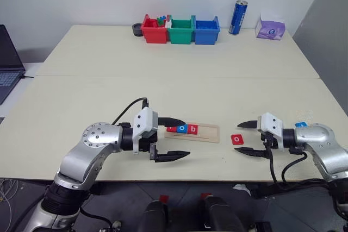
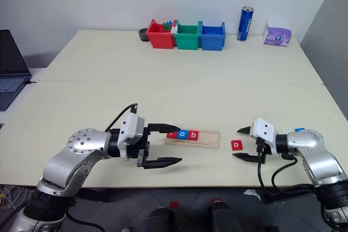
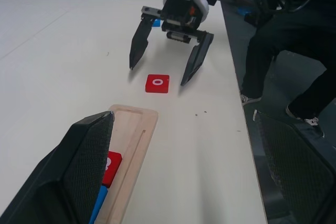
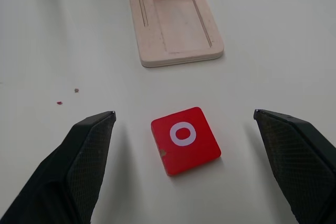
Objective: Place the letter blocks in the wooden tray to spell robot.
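Observation:
The wooden tray point(image 1: 211, 133) lies near the table's front edge. In it sit a red tile point(image 1: 172, 129), a blue "o" tile point(image 1: 182, 129) and a red "b" tile point(image 1: 192, 129); the tray's right end is bare. My left gripper point(image 1: 187, 138) is open at the tray's left end, one finger above the first tile and hiding its letter. To the right of the tray a red "o" tile point(image 4: 185, 140) lies flat on the table. My right gripper point(image 1: 238, 138) is open with a finger on each side of it, not touching. A blue tile point(image 1: 300, 125) lies behind my right arm.
Red point(image 1: 155, 31), green point(image 1: 181, 32) and blue bins point(image 1: 206, 32) stand at the back, with a black roll point(image 1: 137, 29), a blue can point(image 1: 238, 17) and a tissue pack point(image 1: 270, 27). A laptop point(image 1: 8, 63) is far left. A person's legs point(image 3: 283, 51) stand beside the table's front edge.

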